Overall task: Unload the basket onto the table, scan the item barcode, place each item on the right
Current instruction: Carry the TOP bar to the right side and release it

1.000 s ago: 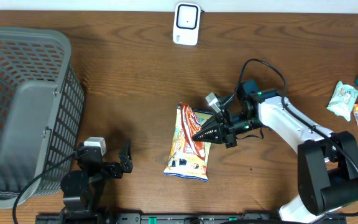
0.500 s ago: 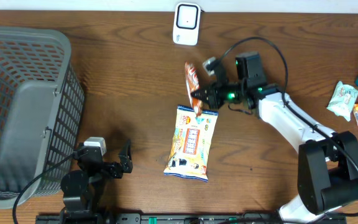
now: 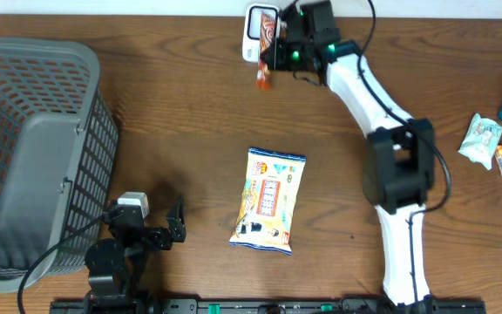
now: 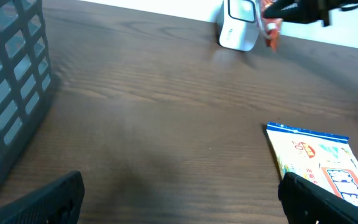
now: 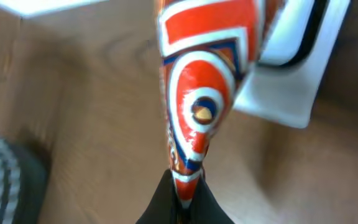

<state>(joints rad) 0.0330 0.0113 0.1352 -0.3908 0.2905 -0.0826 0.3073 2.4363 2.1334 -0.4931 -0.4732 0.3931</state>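
Pinched a red, white and blue snack packet point(image 5: 207, 93) by its lower edge with the right gripper point(image 5: 182, 200), fingers shut tight on it. Held it on edge, rising straight out from the fingertips, with the white scanner point(image 5: 291, 68) just beyond it; could not tell whether the two touched. Worked at the far edge of a dark, grained wooden table point(image 3: 172, 113), under a strip of pale wall point(image 3: 408, 7). Held the left gripper point(image 3: 172, 228) spread wide and empty, low over bare wood at the near edge. Had a second, yellow packet point(image 3: 268, 199) lying flat ahead and right of those open fingers, and a grey basket point(image 3: 101, 144) close on their left.
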